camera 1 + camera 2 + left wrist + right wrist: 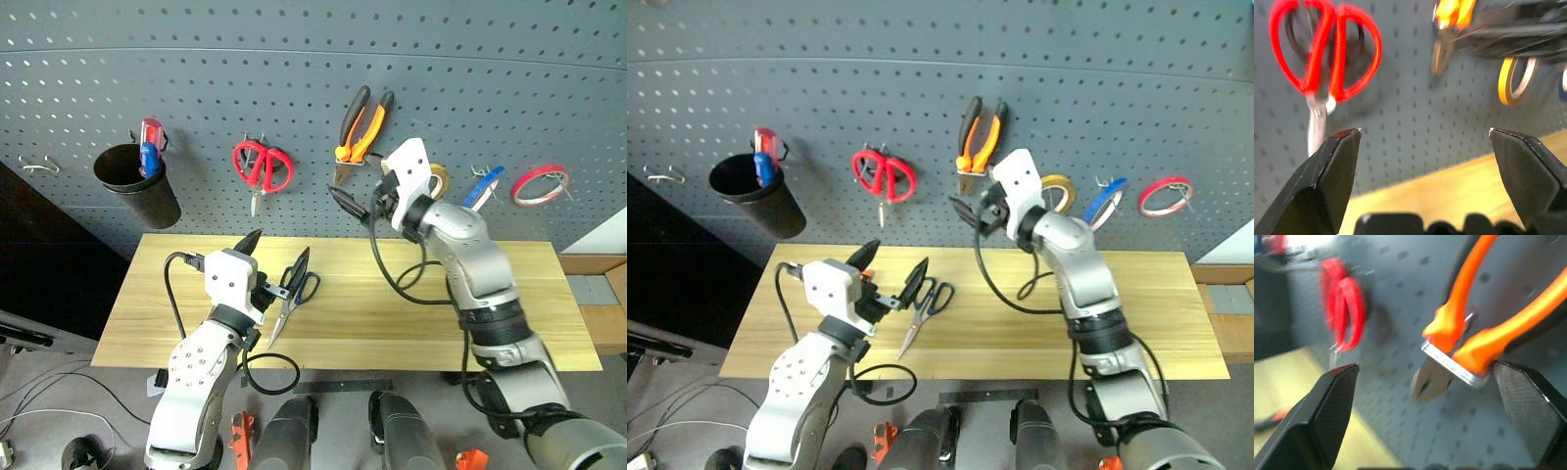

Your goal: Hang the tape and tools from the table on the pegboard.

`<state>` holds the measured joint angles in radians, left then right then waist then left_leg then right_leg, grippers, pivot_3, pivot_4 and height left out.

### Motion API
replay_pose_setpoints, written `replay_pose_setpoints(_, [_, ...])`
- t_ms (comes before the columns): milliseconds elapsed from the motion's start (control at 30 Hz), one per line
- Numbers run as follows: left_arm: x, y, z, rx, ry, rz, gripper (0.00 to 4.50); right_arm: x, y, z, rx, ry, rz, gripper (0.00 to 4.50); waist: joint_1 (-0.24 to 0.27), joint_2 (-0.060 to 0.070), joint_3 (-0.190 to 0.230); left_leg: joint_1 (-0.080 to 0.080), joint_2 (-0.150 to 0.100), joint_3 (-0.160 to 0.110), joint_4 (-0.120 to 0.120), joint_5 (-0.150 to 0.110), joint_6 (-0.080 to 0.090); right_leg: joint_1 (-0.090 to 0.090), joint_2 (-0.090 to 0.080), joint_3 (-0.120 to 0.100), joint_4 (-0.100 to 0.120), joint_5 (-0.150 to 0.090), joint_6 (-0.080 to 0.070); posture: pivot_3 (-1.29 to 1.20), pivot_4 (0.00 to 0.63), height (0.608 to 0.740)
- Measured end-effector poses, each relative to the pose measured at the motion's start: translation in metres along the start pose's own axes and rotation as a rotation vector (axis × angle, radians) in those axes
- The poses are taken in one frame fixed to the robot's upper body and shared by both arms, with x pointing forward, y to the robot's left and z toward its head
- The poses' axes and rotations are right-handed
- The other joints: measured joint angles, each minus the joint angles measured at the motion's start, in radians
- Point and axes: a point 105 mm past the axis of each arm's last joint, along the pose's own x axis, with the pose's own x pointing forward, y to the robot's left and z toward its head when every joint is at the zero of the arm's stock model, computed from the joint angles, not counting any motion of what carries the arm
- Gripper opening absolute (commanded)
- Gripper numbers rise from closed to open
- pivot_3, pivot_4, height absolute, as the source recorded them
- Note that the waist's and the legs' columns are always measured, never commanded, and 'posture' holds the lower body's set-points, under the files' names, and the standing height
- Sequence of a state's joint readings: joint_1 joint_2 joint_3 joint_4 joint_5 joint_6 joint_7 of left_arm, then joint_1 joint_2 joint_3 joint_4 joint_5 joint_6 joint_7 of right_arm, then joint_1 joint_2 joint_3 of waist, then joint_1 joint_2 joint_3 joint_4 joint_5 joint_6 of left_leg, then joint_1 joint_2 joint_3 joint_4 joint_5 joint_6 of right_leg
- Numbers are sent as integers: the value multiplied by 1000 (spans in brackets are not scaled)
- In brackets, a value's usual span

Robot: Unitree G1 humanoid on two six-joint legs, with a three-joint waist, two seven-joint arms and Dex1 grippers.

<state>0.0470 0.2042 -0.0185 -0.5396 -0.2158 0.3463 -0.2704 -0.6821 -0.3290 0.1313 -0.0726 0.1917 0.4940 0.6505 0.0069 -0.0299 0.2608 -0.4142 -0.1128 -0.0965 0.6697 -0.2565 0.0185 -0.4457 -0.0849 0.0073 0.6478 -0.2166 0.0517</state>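
The orange-and-black pliers (362, 122) hang on the dark grey pegboard (294, 59). My right gripper (358, 201) is just below them, open; in the right wrist view its fingers (1327, 406) stand wide apart, clear of the pliers' head (1449, 367). The blue tape (482, 186) hangs further right. The dark-handled scissors (294, 294) lie on the wooden table (421, 323). My left gripper (272, 253) hovers open just above and left of them, holding nothing.
On the pegboard a black cup (137, 181) holds a red-and-blue screwdriver. Red scissors (260, 166), a yellow tape roll (1058, 191) and a red tape roll (541, 184) also hang there. A black cable (402, 279) droops from the right arm above the table.
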Motion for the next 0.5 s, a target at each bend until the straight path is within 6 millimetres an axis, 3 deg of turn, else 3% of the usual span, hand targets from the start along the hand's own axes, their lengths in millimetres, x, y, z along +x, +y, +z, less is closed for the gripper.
replay_pose_setpoints(67, [-4, -2, -19, -69, 107, -13, 4500, -15, 14, -31, 88, 112, 87, 4480, -1, 0, -1, 1, 0, 0, 0, 0, 1, 2, 0, 0, -1, 0, 0, 44, 236, 740])
replay_pose_setpoints(133, [-6, -2, -32, -94, 181, -13, 4500, -25, 30, -50, 164, 185, 168, 4480, -3, 0, -1, 1, 0, 0, 1, 0, 1, 2, 0, 1, 0, 0, 0, 34, 236, 740])
replay_pose_setpoints(233, [-1, -1, -49, -76, 283, -6, 4500, -39, 48, -55, 163, 252, 274, 4480, -6, 0, -1, 5, 0, 0, 0, -1, 1, 5, 0, 0, 0, 0, 0, 23, 245, 740])
replay_pose_setpoints(400, [1, 14, -98, 42, 553, 60, 4500, -56, 85, -93, 190, 434, 390, 4480, -7, 0, -2, 11, 0, 2, -3, -2, 4, 10, -1, -1, -1, 0, 0, -1, 262, 740])
replay_pose_setpoints(500, [6, 8, -101, 45, 593, 45, 4500, -55, 95, -95, 189, 449, 401, 4480, -9, -1, -1, 11, 0, 2, -4, -1, 1, 9, -1, 1, -1, 0, 0, -3, 278, 740])
